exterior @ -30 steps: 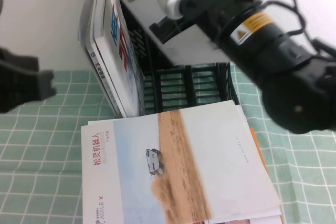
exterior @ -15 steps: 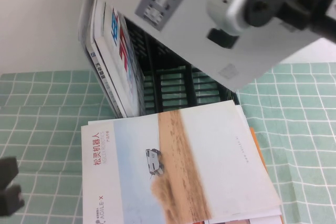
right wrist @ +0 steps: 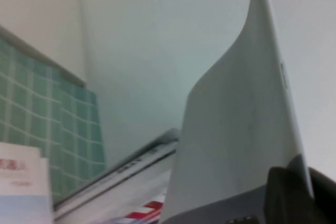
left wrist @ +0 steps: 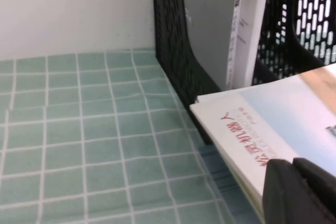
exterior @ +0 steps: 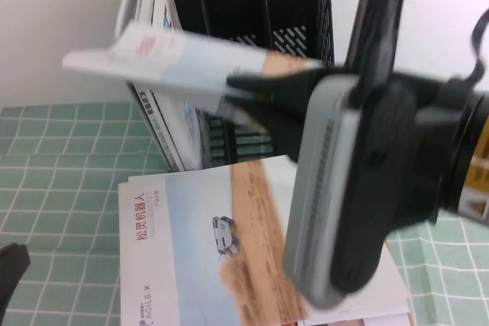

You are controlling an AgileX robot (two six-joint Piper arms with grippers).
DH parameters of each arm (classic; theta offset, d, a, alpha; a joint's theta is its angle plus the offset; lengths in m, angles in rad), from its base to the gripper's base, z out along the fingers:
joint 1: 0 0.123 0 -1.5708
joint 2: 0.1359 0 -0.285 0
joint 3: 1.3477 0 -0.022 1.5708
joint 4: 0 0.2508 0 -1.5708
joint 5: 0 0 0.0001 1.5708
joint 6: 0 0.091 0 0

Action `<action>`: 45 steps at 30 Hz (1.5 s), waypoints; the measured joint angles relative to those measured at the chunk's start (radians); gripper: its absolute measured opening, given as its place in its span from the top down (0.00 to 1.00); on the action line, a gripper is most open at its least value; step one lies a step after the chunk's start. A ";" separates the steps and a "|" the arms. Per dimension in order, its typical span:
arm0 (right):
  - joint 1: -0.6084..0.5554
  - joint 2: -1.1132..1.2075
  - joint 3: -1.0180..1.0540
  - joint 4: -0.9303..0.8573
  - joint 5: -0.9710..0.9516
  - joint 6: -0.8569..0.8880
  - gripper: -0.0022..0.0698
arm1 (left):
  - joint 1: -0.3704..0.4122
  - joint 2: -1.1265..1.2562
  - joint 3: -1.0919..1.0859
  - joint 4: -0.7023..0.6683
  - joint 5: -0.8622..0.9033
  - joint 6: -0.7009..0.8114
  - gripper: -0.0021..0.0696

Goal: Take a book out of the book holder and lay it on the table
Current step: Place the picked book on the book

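A pale blue-white book [exterior: 168, 66] with a sandy-brown stripe hangs nearly flat in the air in front of the black book holder [exterior: 252, 5]. My right gripper [exterior: 256, 93] is shut on its near edge. In the right wrist view the book [right wrist: 236, 129] rises as a curved sheet from the right gripper [right wrist: 296, 187]. My left gripper [exterior: 9, 269] is held well above the table's near left. In its wrist view the left gripper [left wrist: 296, 190] is shut with nothing in it, to the left of the booklets lying on the table [left wrist: 79, 129].
A stack of booklets [exterior: 191, 242] with the same cover lies on the mint-green table [exterior: 61, 158] in front of the holder. A white magazine [exterior: 170, 14] stands in the holder's left slot. The right arm's bulk fills the high view's right side.
The right arm has swung down from above the holder and now holds a book out in the air. The left gripper has dropped from mid-left to the bottom-left corner.
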 joint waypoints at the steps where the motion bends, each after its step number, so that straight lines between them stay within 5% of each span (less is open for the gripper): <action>1: 0.019 0.000 0.028 -0.004 0.000 0.000 0.95 | 0.000 -0.002 0.011 0.019 -0.005 -0.002 0.97; 10: 0.067 -0.002 0.196 -0.030 -0.094 0.000 0.95 | 0.000 -0.002 0.030 0.076 -0.023 -0.021 0.97; 27: 0.067 0.099 0.197 -0.091 -0.165 -0.172 0.95 | 0.000 -0.002 0.031 0.078 -0.027 -0.048 0.97; 45: 0.067 0.172 0.197 -0.064 -0.055 -0.030 0.95 | 0.000 -0.002 0.031 0.076 -0.027 -0.048 0.97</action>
